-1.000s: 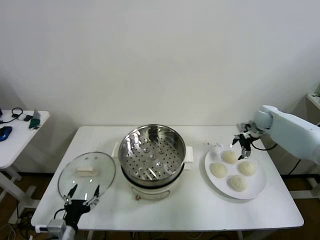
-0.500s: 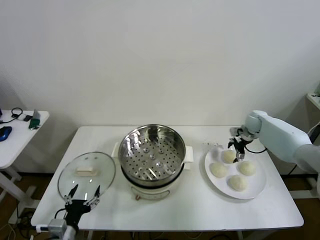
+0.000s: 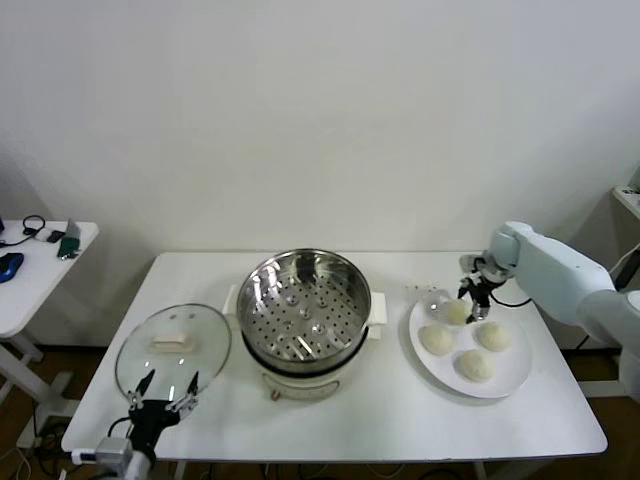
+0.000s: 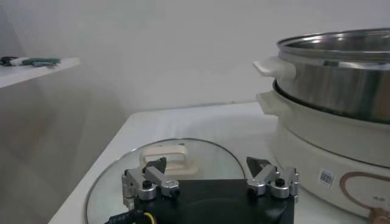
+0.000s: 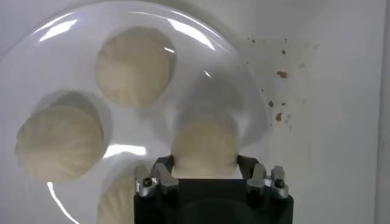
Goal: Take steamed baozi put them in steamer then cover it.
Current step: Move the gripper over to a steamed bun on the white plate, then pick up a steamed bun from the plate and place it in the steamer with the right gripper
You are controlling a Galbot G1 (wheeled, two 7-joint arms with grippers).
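Lowered since the earlier frame, right gripper [image 3: 469,303] straddles, fingers spread, the rear baozi [image 5: 203,150] on the plate [image 3: 512,375] at right-centre, steamer [image 3: 305,300] mid-frame; a hard pinch could squash the soft bun, left gripper [image 4: 210,182] idle and open over the cover [image 3: 172,348]

Head view: taken from high up, facing forward and down, far enough that the whole table [image 3: 400,420] is covered. Left wrist view: set low, just above the table, facing level across the cover [image 4: 183,164] toward the steamer [image 4: 341,79] side, close in. Right wrist view: aimed straight down, very close on the plate [image 5: 36,73] of baozi [image 5: 131,66]. Each wrist scene is also seen in the head view.
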